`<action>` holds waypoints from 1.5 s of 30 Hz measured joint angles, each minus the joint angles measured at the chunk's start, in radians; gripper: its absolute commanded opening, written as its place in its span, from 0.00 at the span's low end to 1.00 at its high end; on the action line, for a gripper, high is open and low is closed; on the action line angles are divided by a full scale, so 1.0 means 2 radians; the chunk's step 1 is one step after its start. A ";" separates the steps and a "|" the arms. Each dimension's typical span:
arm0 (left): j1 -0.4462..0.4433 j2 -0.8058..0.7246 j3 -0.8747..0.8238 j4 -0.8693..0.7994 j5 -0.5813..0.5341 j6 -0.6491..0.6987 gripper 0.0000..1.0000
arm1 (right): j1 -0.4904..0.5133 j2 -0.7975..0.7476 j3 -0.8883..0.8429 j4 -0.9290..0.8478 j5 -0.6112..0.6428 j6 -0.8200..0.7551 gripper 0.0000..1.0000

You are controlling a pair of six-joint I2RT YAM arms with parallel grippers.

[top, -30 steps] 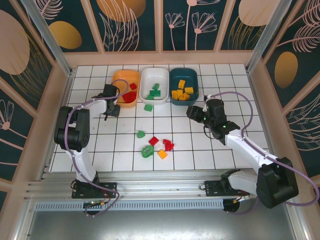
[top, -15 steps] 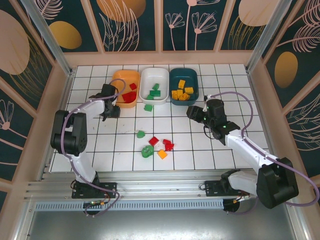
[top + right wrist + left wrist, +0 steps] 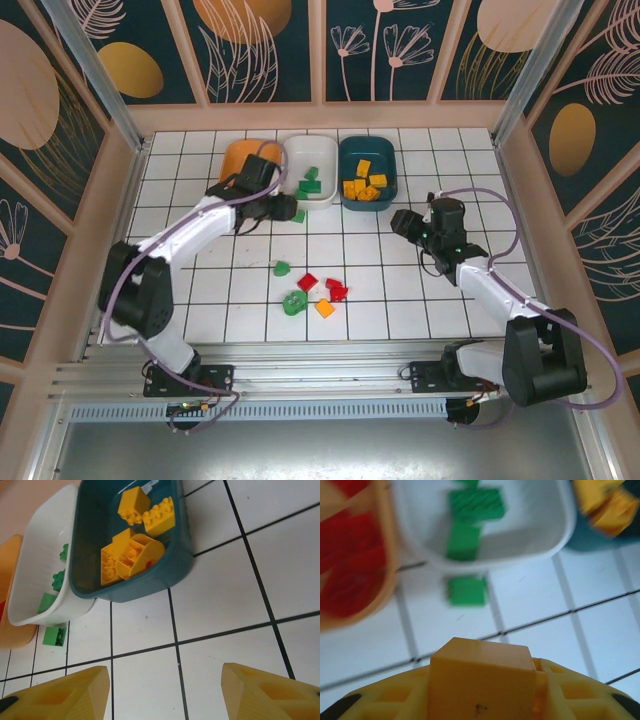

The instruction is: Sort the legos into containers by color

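Along the far side of the white tiled floor (image 3: 390, 300) three bins stand side by side. The orange bin (image 3: 238, 153) is on the left with red bricks (image 3: 350, 575) in it. The white bin (image 3: 326, 160) is in the middle and holds green bricks (image 3: 309, 181). The teal bin (image 3: 386, 155) on the right holds yellow bricks (image 3: 362, 183). A stray green brick (image 3: 298, 215) lies on the floor just near of the white bin. The left gripper (image 3: 278, 208) hovers just beside that brick, facing the white bin; its wrist view is blurred but its jaws are closed on a brick. The right gripper (image 3: 403, 222) hangs just near of the teal bin, jaws apart with nothing between them. Nearer, mid-floor, five loose pieces lie close together: a small green brick (image 3: 283, 267), a red brick (image 3: 307, 282), a second red brick (image 3: 337, 290), a larger green brick (image 3: 294, 303) and an orange brick (image 3: 324, 308), all well apart from both grippers
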 measured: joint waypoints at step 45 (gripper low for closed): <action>0.003 -0.147 -0.090 0.227 0.023 -0.116 0.99 | 0.237 0.198 0.166 -0.010 0.101 0.022 0.78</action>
